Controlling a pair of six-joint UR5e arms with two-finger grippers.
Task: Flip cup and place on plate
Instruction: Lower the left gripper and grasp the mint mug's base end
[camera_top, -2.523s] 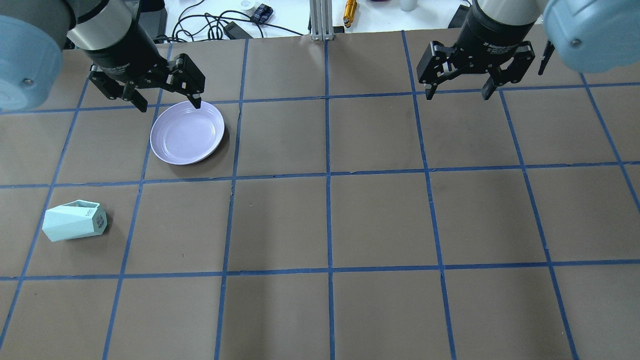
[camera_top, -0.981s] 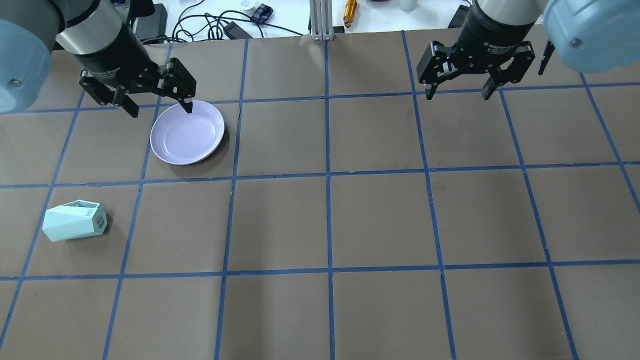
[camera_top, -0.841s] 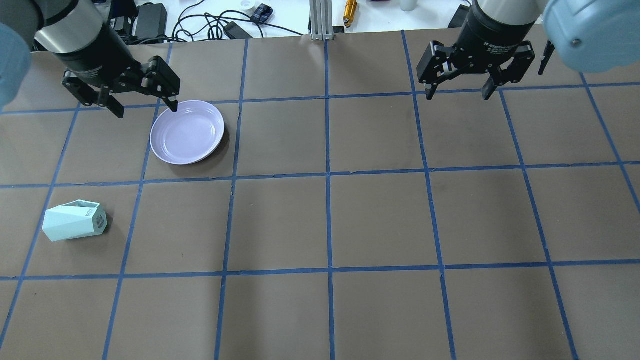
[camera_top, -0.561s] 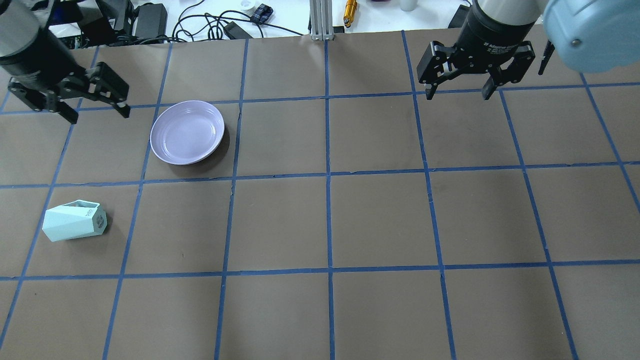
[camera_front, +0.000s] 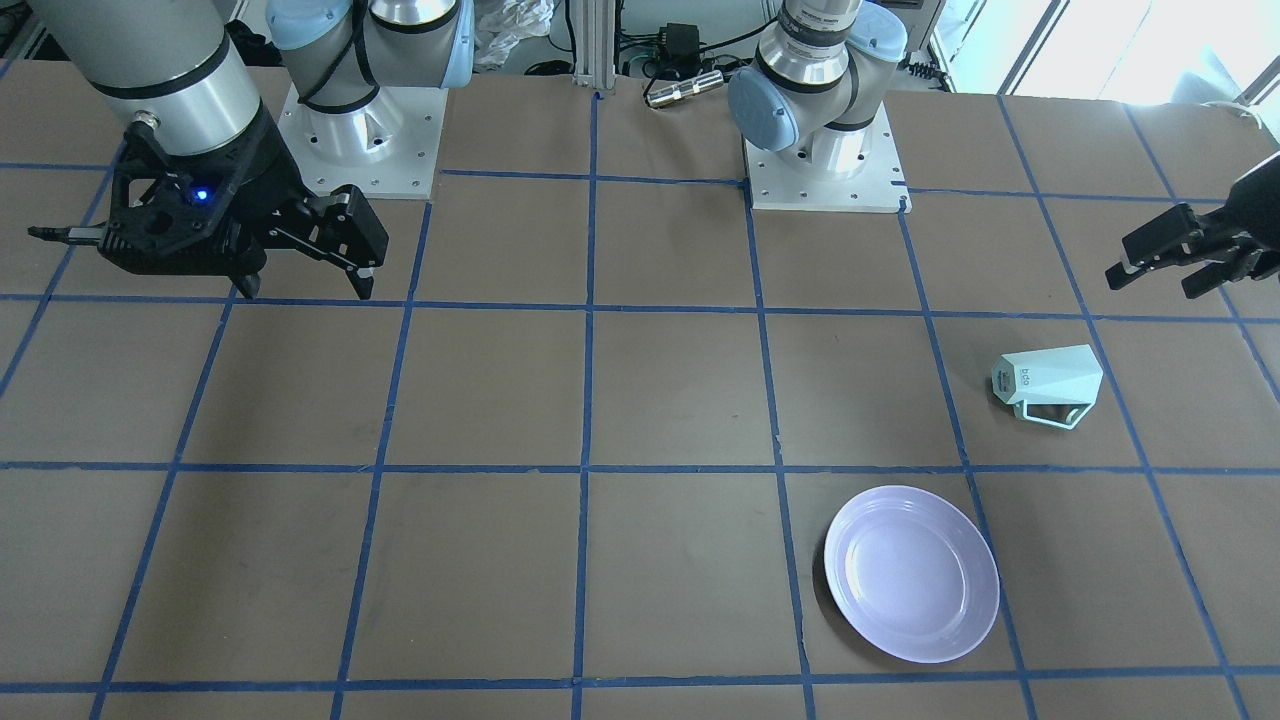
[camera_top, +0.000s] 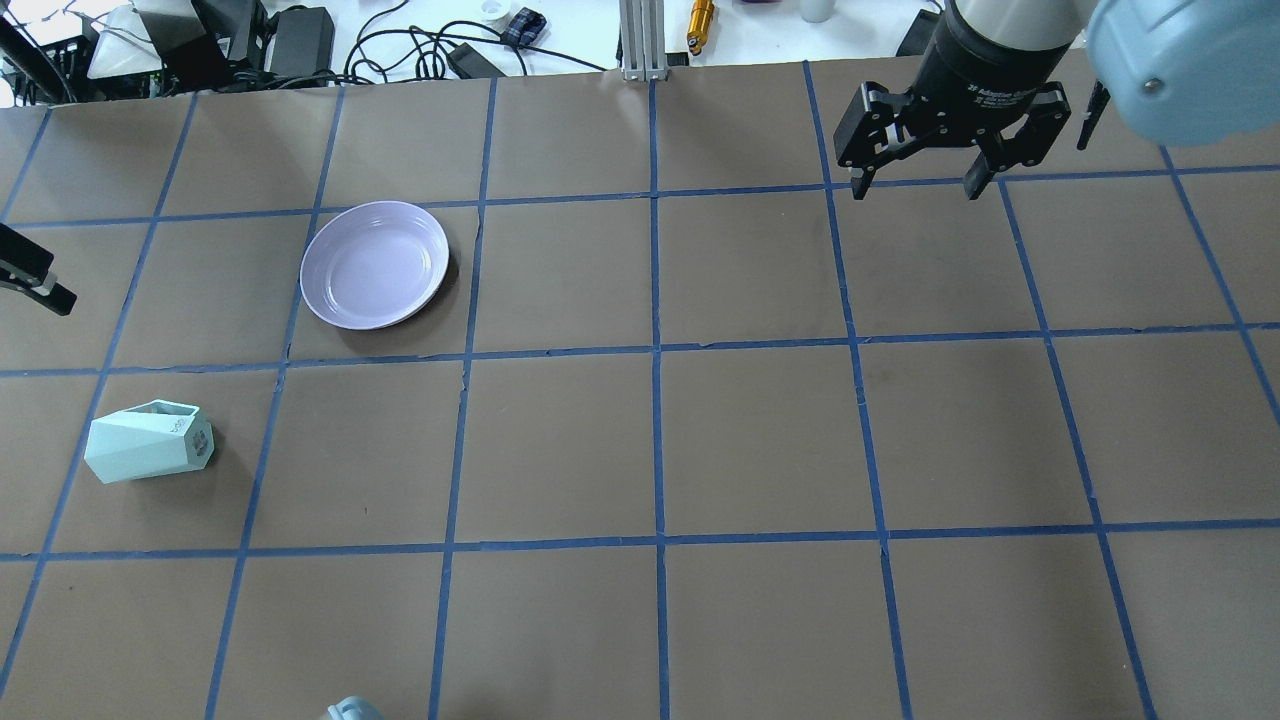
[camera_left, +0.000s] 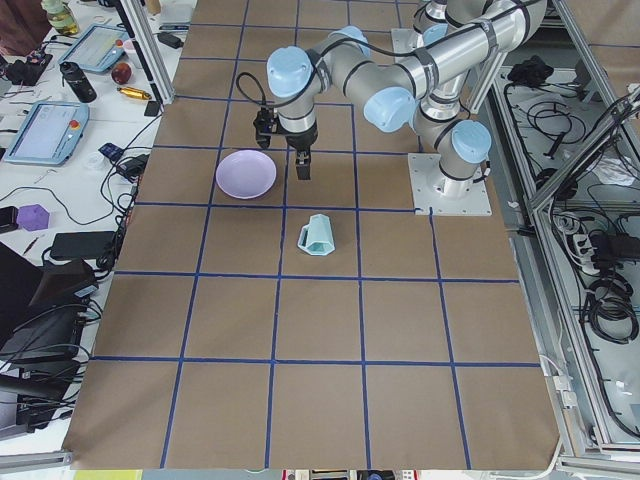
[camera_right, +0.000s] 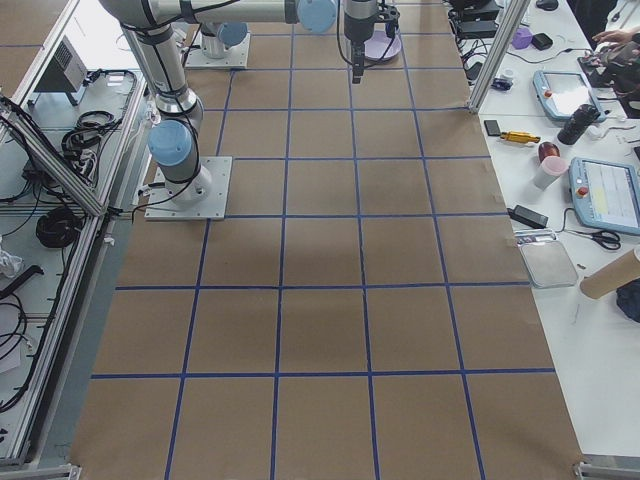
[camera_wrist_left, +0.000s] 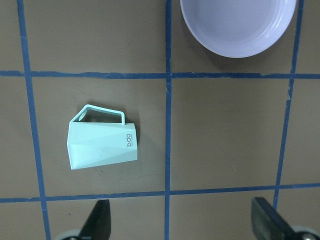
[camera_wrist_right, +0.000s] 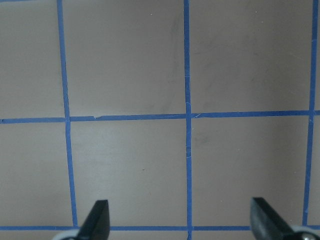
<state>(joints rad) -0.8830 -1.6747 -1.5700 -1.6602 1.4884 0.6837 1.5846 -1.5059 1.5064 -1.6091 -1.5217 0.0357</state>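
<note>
Change: left pincer (camera_wrist_left: 184, 222) is swinging away from the plate (camera_top: 375, 263) and out over the cup (camera_top: 148, 455), spread wide.
Meaning: probably lining up a grasp; the cup is not being held yet.
Cup: mint, faceted, angular handle, lying on its side on the counter (camera_top: 760, 430), well apart from the plate.
Plate: lavender, smooth, round, sitting bare.
Right pincer (camera_top: 916, 185): hanging wide, gripping nothing.

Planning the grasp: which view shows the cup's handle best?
Left wrist-mounted: the cup lies on its side, large and unobstructed, handle loop and lettering clear. Front-facing and overhead show it small; exterior left smaller still. Exterior right and right wrist-mounted do not show it.
</note>
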